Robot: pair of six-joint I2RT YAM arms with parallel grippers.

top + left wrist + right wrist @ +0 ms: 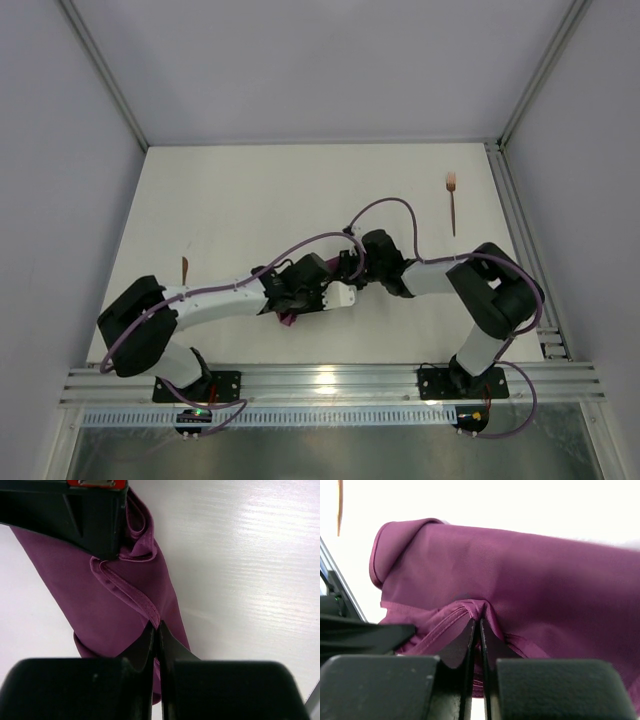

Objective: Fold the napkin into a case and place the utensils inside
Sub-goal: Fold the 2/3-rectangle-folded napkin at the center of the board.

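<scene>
The maroon-purple napkin (125,605) lies bunched into a narrow strip on the white table. From above only a scrap of the napkin (290,319) shows under the two arms. My left gripper (156,626) is shut on a stitched hem of the cloth. My right gripper (480,619) pinches a raised fold of the napkin (530,580), close beside the left one. A copper fork (452,201) lies far right, apart from both grippers. A second thin copper utensil (185,268) lies at the left.
Both wrists crowd together mid-table near the front (330,280), cables looping above them. An aluminium rail (330,381) runs along the near edge, and a frame post (515,220) lines the right side.
</scene>
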